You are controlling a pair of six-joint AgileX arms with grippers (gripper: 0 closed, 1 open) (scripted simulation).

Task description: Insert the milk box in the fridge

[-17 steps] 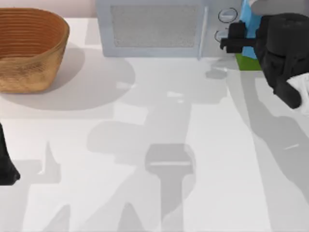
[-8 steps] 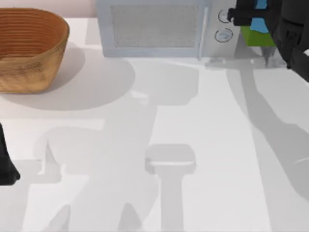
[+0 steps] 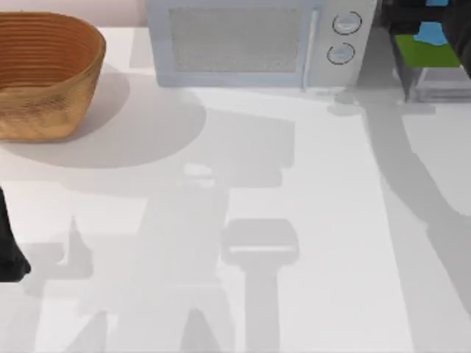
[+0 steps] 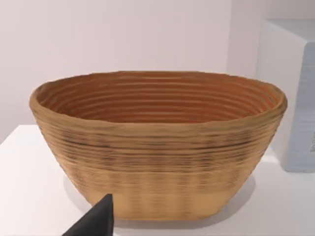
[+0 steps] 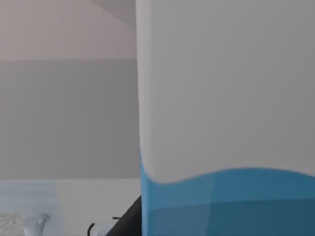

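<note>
Top view: milk box [image 3: 430, 43] sits at far right corner, just right of the microwave [image 3: 254, 40], its green base and a bit of blue showing, lifted off the table [image 3: 309, 220]. Dark shape around its top at the frame edge; fridge frame [image 3: 434, 87] just near side of it, grey bar. Right gripper's fingers: can't tell, apart or clamped. Right wrist view: carton very close, white top over blue body, w/ a dark finger [image 5: 129, 216] touching its edge. Left arm [image 3: 9, 246] parked at near-left table edge; fingers can't tell either. Woven basket [image 3: 44, 73] far left, well apart from microwave.
</note>
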